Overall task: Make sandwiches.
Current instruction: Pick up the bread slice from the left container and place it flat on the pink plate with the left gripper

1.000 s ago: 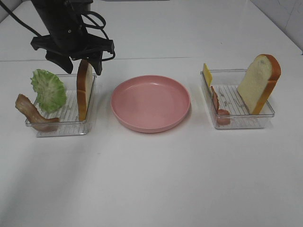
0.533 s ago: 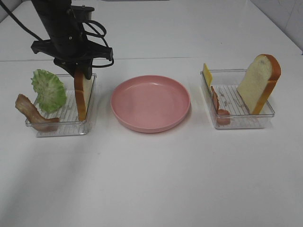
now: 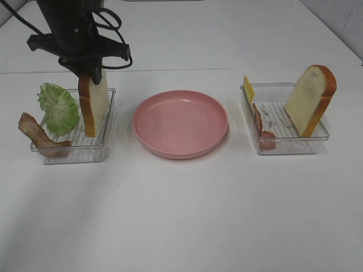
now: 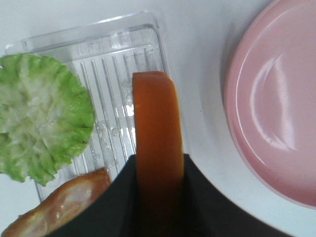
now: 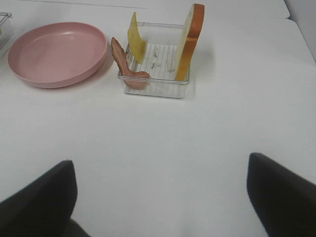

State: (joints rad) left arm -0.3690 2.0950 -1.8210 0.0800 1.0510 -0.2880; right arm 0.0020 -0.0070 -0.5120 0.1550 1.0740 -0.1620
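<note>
High camera: the left gripper [image 3: 89, 72] is pinching the top of a bread slice [image 3: 95, 107] standing in the left tray [image 3: 71, 157] beside lettuce [image 3: 58, 107]. Left wrist: its crust [image 4: 155, 123] is sitting squeezed between dark fingers [image 4: 212, 210]. Right wrist: the right gripper [image 5: 160, 197] is gaping wide, holding nothing, facing a second slice [image 5: 190, 42] in another tray [image 5: 155, 91]

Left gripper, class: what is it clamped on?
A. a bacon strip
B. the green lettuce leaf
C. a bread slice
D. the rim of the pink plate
C: the left gripper has a dark finger on each side of the orange-brown crust of the bread slice. The left wrist view shows the same from above.
</note>
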